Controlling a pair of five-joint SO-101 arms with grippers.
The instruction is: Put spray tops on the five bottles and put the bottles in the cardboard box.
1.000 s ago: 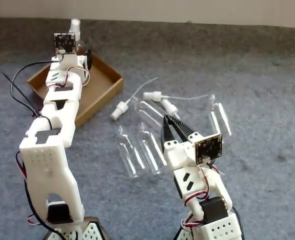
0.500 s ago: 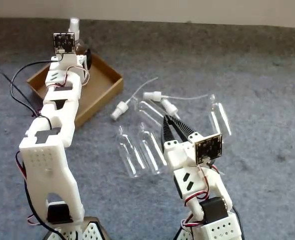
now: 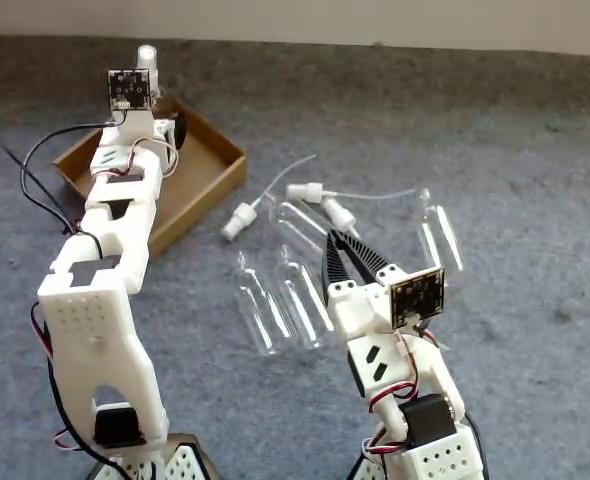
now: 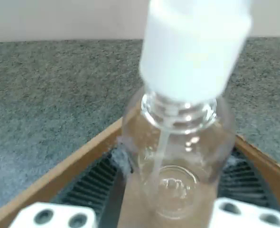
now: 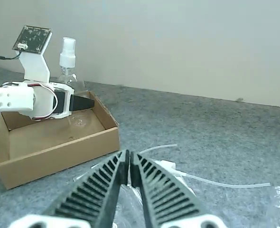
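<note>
Grey carpet-like cloth covers the table, with a pale wall behind it. At the far side the left claw (image 4: 178, 194) has opened around a clear bottle's lower body, letting it go. The bottle stands upright in the cardboard box (image 3: 215, 175), between the claw's open fingers. A white spray top (image 4: 192, 47) sits on the bottle's neck above the claw, its dip tube running down inside. Whether the top is fully seated on the threads cannot be told. The right claw (image 5: 129, 166) is pressed together and holds nothing. Four uncapped bottles lie on their sides around and just ahead of it, one of them (image 3: 303, 300) just beside its fingers. The loose spray tops (image 3: 240, 220) lie a little beyond its tips. These bottles look like thin, empty plastic, so they are probably very light, smooth and prone to rolling or slipping out of a hard squeeze. A hold across the middle of the round body, as the left claw had, seems safest. The tops are small and their long tubes bend easily, so the stiff white collar looks like the better place to grip.
</note>
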